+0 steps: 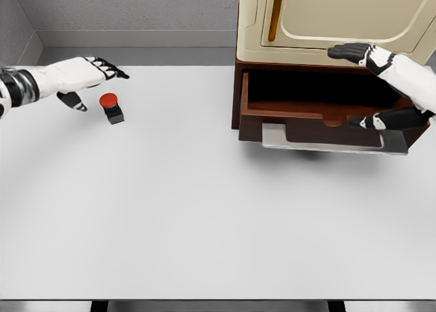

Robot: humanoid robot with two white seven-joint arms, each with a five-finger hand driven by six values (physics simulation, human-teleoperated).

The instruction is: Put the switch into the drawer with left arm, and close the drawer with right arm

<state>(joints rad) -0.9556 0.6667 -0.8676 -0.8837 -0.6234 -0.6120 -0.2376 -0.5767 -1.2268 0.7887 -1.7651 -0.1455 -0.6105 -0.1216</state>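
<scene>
Left robot hand (87, 80): spread, empty, beside the red-capped black switch (112, 108).
Advice: close squarely around its base (drawer (313, 111) stands open).

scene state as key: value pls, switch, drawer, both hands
switch: red button on black base, on table, far left, not held
drawer: pulled open, interior dark
left hand: open, just left of switch, not touching it
right hand: open, fingers above the drawer, thumb at its front edge
task: switch not yet in drawer
</scene>
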